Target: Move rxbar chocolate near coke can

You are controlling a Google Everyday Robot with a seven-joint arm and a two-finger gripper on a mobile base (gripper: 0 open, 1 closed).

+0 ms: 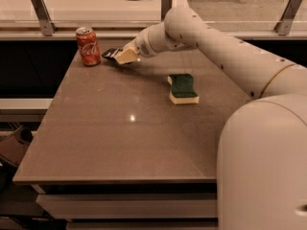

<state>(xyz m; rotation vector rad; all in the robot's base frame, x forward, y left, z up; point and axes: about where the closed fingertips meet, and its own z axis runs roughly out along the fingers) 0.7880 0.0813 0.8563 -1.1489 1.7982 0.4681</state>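
Note:
The coke can [88, 46] stands upright at the table's far left corner. The rxbar chocolate [111, 53] is a dark flat bar just right of the can, partly hidden by my gripper [124, 56]. The gripper sits at the bar's right end, low over the table, and seems to hold it. The white arm reaches in from the right across the far side of the table.
A green-and-yellow sponge [182, 88] lies right of the table's middle. The brown table [120, 128] has its front edge near the bottom. A railing with metal posts [41, 13] runs behind the table. The robot's white body [264, 162] fills the lower right.

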